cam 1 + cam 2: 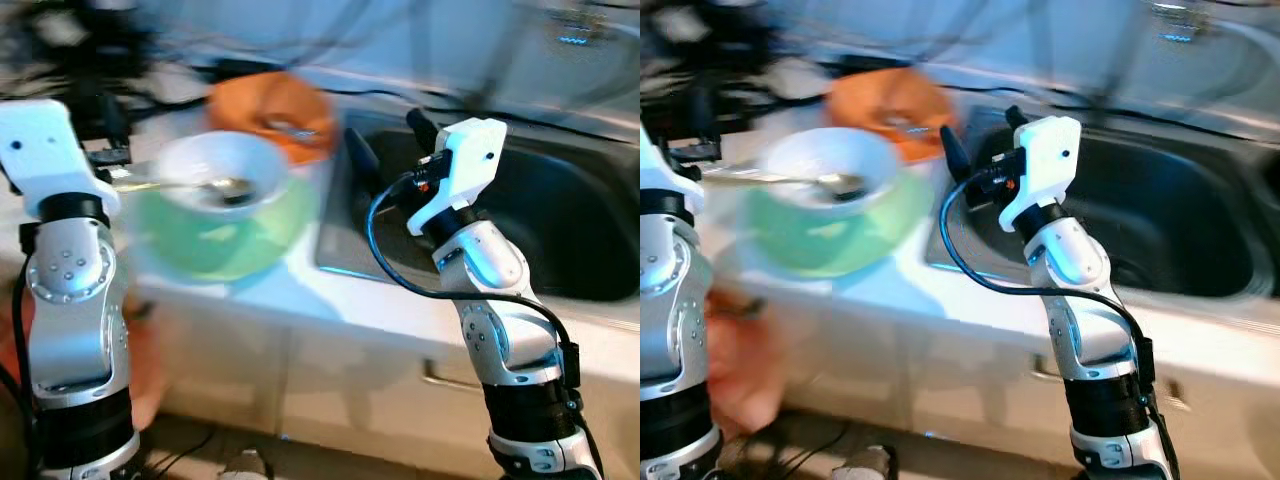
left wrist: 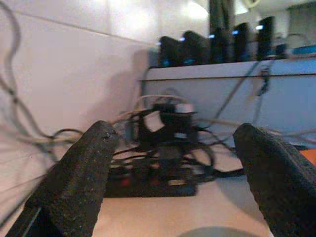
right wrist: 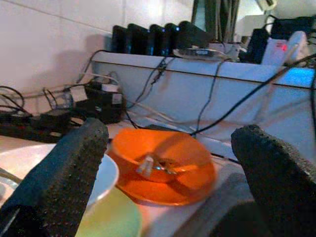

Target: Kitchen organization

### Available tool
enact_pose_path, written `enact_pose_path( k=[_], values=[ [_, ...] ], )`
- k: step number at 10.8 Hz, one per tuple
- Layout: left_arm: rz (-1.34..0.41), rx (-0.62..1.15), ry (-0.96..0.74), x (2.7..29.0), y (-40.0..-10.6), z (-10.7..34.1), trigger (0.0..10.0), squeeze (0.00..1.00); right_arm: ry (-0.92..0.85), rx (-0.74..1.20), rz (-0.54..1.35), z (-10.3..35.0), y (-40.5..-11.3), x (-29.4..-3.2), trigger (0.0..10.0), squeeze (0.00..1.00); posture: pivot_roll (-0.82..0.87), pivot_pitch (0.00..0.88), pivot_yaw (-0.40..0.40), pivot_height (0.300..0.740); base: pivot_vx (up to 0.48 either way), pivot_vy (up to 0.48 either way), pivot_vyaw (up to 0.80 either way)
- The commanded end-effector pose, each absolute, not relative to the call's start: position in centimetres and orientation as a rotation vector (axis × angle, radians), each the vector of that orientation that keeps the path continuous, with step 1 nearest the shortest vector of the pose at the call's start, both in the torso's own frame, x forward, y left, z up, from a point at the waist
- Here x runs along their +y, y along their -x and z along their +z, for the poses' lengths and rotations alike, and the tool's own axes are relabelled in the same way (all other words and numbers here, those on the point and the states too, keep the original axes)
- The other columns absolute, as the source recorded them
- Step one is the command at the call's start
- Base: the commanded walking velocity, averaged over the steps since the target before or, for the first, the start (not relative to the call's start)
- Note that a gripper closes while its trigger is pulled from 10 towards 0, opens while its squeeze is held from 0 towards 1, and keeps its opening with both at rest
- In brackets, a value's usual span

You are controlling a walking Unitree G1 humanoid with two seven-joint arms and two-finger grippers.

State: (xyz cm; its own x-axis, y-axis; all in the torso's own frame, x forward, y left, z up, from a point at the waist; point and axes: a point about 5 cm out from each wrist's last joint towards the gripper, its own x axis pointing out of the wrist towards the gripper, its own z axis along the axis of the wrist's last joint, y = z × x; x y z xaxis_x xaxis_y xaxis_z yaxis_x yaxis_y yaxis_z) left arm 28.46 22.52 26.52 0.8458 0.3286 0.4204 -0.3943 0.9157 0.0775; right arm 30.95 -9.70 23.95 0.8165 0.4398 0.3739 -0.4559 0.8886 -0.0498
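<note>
white round ceramic bowl [image 1: 220, 170] with metal spoon [image 1: 200, 186], stacked on green plate [image 1: 250, 240] beside sink [image 1: 560, 220] | likely rigid, breakable, slippery: grip rim | left gripper [image 2: 173, 197], right gripper [image 3: 168, 182]: jaws released, empty

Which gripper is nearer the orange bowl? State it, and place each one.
Right. The right gripper is raised over the sink's edge just beside the orange bowl, fingers open. The left gripper is at the counter's far left, past the white bowl, facing the cables by the wall.
</note>
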Motion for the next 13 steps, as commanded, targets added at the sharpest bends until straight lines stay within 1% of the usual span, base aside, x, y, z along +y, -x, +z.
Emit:
enact_pose_path(
  k=[1,5,7,8,11,13],
  values=[
    [0.381,-0.411,-0.134,22.2,-28.5,26.8,10.0,0.00,-0.045,-0.388,0.466,24.0,-31.0,-10.1,10.0,0.00,0.11,0.073,-0.074,0.740,0.000,0.000,0.00],
    [0.385,-0.332,-0.063,22.7,-28.3,25.3,10.0,0.00,-0.035,-0.374,0.519,23.9,-30.8,-9.8,10.0,0.00,0.12,0.072,-0.078,0.740,0.000,0.000,0.00],
    [0.357,-0.305,-0.040,22.5,-28.0,24.6,10.0,0.00,-0.014,-0.380,0.529,23.9,-30.8,-9.6,10.0,0.00,0.12,0.071,-0.079,0.740,0.000,0.000,0.80],
    [0.326,-0.286,-0.006,22.1,-27.9,24.2,10.0,0.00,-0.029,-0.381,0.520,23.9,-30.8,-9.6,10.0,0.00,0.12,0.072,-0.079,0.740,0.000,0.000,0.46],
    [0.198,-0.282,0.055,21.0,-27.2,23.9,10.0,0.00,-0.037,-0.372,0.512,23.8,-30.9,-9.8,10.0,0.00,0.13,0.077,-0.081,0.740,0.000,0.000,0.00],
    [0.189,-0.297,0.065,20.8,-27.2,24.4,10.0,0.00,-0.037,-0.371,0.517,23.8,-30.9,-9.7,10.0,0.00,0.13,0.076,-0.082,0.740,0.000,0.000,0.00]
  ],
)
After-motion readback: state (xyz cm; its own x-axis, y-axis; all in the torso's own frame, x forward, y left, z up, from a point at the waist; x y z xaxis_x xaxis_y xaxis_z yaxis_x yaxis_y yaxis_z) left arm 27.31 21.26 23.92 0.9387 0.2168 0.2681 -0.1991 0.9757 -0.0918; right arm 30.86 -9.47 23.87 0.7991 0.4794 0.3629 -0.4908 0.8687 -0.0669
